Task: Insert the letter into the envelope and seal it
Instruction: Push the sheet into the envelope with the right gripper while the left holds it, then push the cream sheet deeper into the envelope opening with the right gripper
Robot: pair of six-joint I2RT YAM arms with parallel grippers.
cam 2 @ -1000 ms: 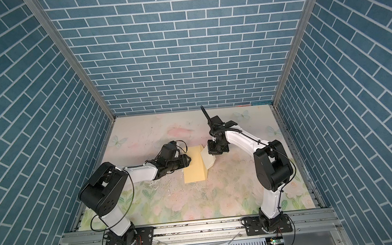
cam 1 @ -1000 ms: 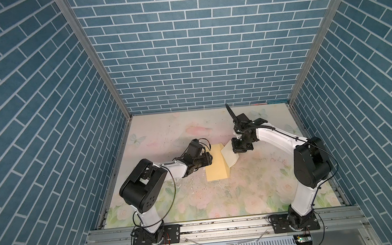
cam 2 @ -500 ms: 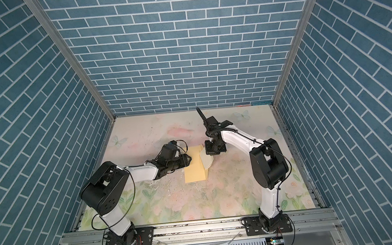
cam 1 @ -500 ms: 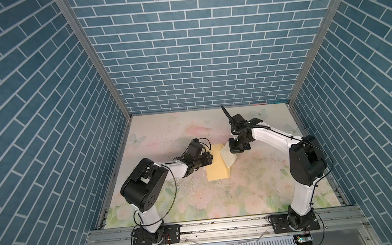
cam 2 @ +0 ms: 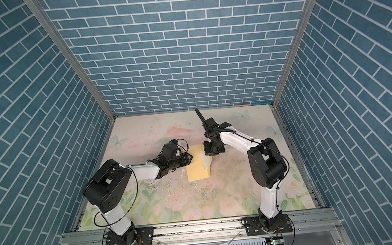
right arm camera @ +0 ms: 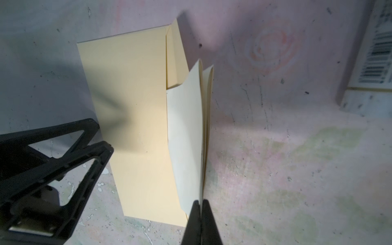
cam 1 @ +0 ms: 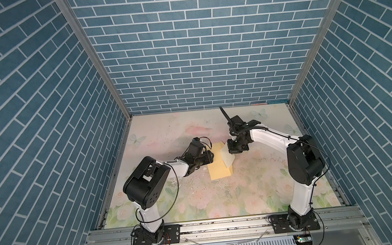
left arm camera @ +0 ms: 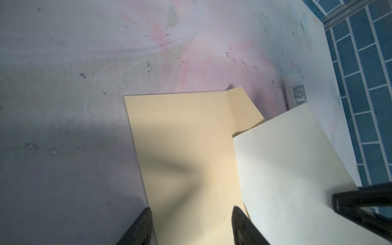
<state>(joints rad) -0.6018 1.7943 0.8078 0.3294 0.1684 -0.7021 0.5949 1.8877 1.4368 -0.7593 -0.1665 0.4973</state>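
Two arms meet near the middle of the floral counter (cam 1: 244, 191), where the envelope (cam 1: 218, 172) lies flat with its flap (left arm camera: 244, 110) folded open on the side toward the right arm. The left fingers (left arm camera: 145, 222) stand apart and hold nothing; they are low at the envelope's edge on the left arm's side, and I cannot tell if they touch the paper. The right fingers (right arm camera: 199, 210) are closed tightly on the letter (right arm camera: 184, 137), which is folded double and stands on its edge, slightly curved, along the flap side of the envelope. In both top views the letter (cam 2: 206, 162) leans over that side of the envelope. Whether its lower edge is already inside the mouth I cannot tell. A white tube with a barcode label (left arm camera: 297, 96) lies on the counter well to the right of the letter.
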